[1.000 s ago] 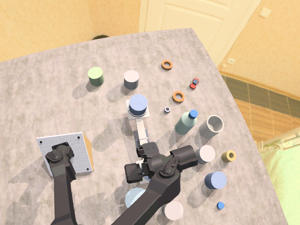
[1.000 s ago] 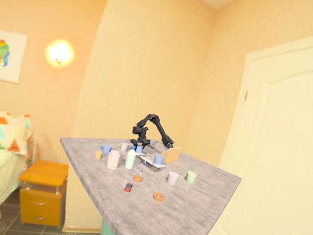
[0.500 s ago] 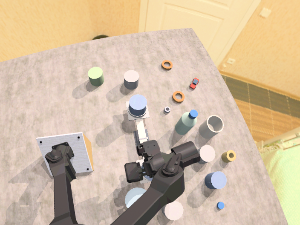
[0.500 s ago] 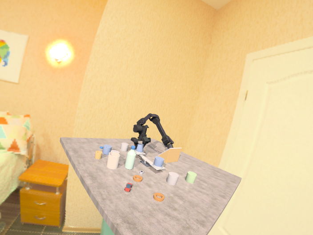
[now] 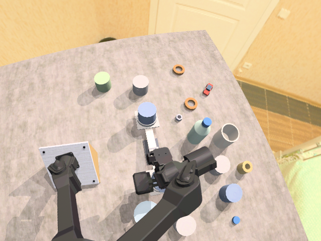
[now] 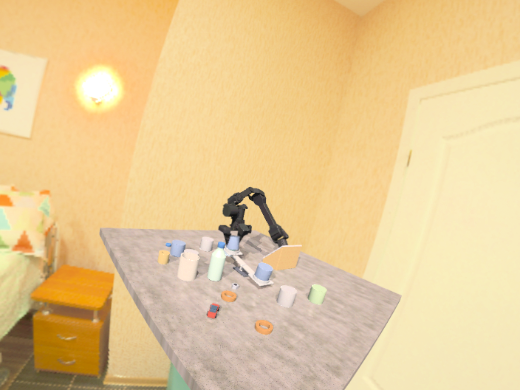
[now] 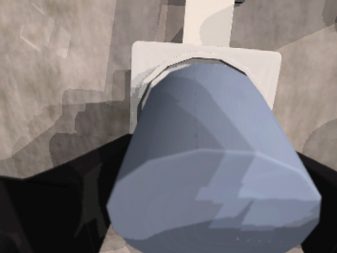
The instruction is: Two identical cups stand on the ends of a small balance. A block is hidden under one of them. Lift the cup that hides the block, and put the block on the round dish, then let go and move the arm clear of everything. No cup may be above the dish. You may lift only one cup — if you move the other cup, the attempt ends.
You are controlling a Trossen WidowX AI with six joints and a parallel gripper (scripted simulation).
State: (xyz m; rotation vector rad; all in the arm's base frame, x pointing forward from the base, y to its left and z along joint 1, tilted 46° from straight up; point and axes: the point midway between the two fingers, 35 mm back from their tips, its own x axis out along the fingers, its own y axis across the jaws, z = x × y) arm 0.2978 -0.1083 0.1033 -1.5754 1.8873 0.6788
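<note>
Claw (image 5: 155,179) (image 6: 233,233) (image 7: 204,148) grips an unlabelled-looking blue cup (image 5: 162,187) (image 6: 233,242) (image 7: 213,192); bottle (image 5: 198,132) (image 6: 216,264) shows plain sides.

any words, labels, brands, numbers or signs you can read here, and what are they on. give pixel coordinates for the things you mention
None that can be read.
The bottle (image 5: 198,133) (image 6: 216,264) and the blue cups on the balance show no lettering.
The wall picture (image 6: 21,96) shows coloured shapes, no words.
The toy car (image 5: 208,89) (image 6: 213,311) is too small to tell.

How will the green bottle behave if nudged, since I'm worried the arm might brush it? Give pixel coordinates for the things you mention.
The green bottle (image 5: 198,132) (image 6: 216,265) would probably tip rather than slide, being tall and narrow. Once down, its round body would likely roll. Its smooth sides look stiff and perhaps slippery.
</note>
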